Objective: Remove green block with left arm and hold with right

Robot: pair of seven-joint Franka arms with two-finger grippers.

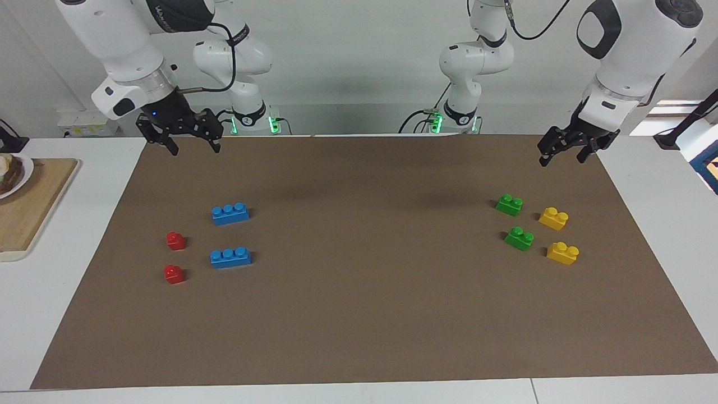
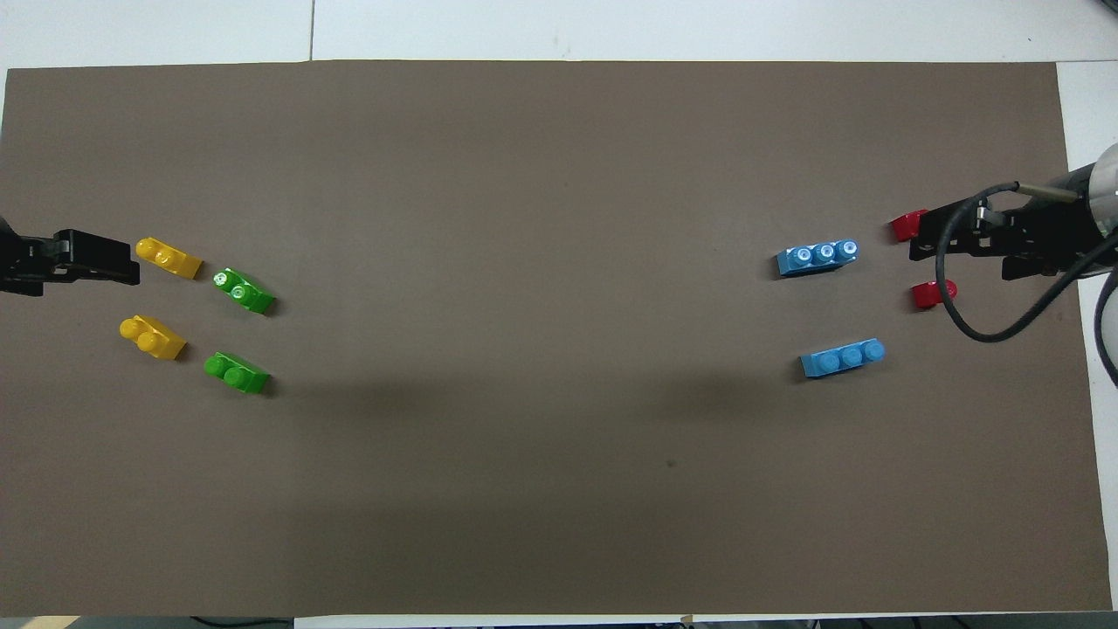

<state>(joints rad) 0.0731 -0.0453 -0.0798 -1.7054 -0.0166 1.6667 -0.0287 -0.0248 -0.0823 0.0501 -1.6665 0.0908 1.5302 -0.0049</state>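
brown mat (image 1: 359, 314) covers white table (image 1: 33, 314); pale wall above.

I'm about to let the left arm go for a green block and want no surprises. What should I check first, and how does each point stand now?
1. Two small bright green plastic two-stud bricks lie free on the brown mat: ok.
2. Left end effector empty, fingers open: ok.
3. Left end effector over a green brick: not ok, it hangs by the mat's corner.
4. Yellow two-stud bricks apart from the green ones: ok.
5. Right end effector open, empty, waiting: ok.
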